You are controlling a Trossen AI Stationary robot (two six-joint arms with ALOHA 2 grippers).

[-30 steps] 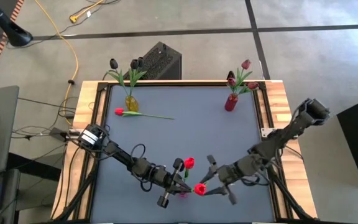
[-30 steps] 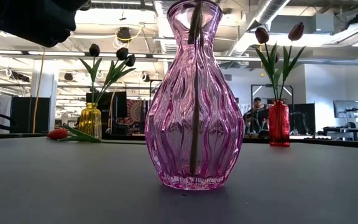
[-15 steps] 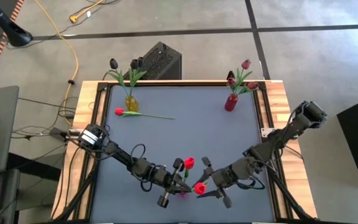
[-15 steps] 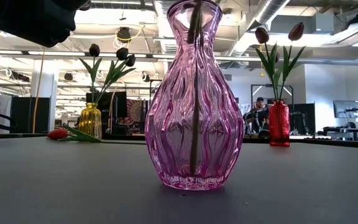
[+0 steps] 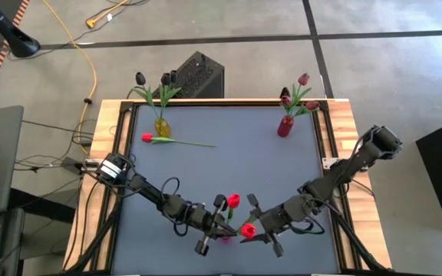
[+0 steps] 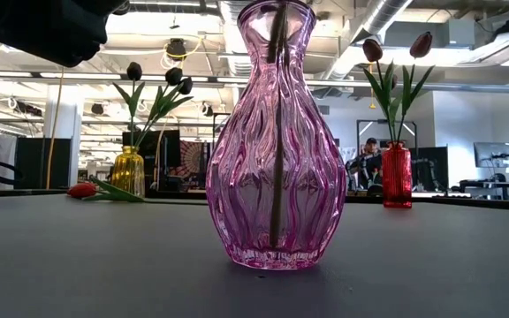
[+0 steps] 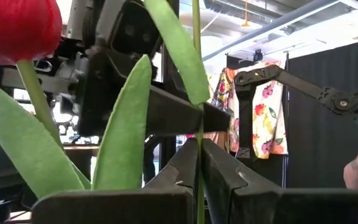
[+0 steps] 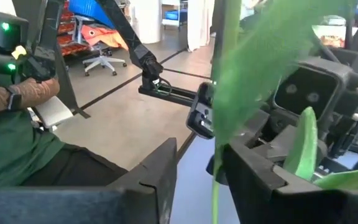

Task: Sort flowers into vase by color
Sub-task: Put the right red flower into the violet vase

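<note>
Loose tulip (image 5: 147,138): lies on the desk (image 5: 221,165) beside the yellow vase (image 5: 162,126).
Left gripper (image 5: 222,228): clenched on a red tulip stem (image 7: 199,180) above the pink vase (image 6: 277,141).
Held red tulip (image 5: 247,231): head between both grippers.
Right gripper (image 5: 258,228): fingers straddle the same stem (image 8: 216,180), not clamped.
Red vase (image 5: 285,126): far right corner, holds crimson tulips.
Risk: an uneven handover may bend the stem or tip the pink vase.

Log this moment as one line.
left gripper: shut on red tulip stem above pink vase | right gripper: closing around same stem | loose red tulip on table
</note>
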